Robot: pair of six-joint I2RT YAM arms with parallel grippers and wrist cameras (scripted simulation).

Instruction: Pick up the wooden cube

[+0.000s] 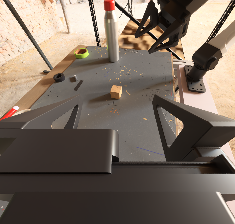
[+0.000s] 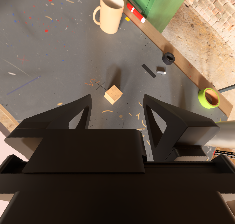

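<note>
A small wooden cube (image 1: 116,91) sits alone on the grey table mat; it also shows in the right wrist view (image 2: 113,94). My left gripper (image 1: 117,97) is open and empty, held above the mat with the cube a little beyond its fingertips. My right gripper (image 2: 117,96) is open and empty, high above the table, and the cube shows between its fingertips from above. The right gripper also shows in the left wrist view (image 1: 142,44), raised at the upper right, well above the cube.
A silver bottle with a red cap (image 1: 111,31) stands at the mat's far side. A green tape roll (image 1: 81,53), a black tape roll (image 1: 59,77), a small grey-white cylinder (image 1: 75,78), a cream mug (image 2: 110,13) and a red marker (image 2: 135,12) lie around. The right arm's base (image 1: 195,83) stands at the right edge.
</note>
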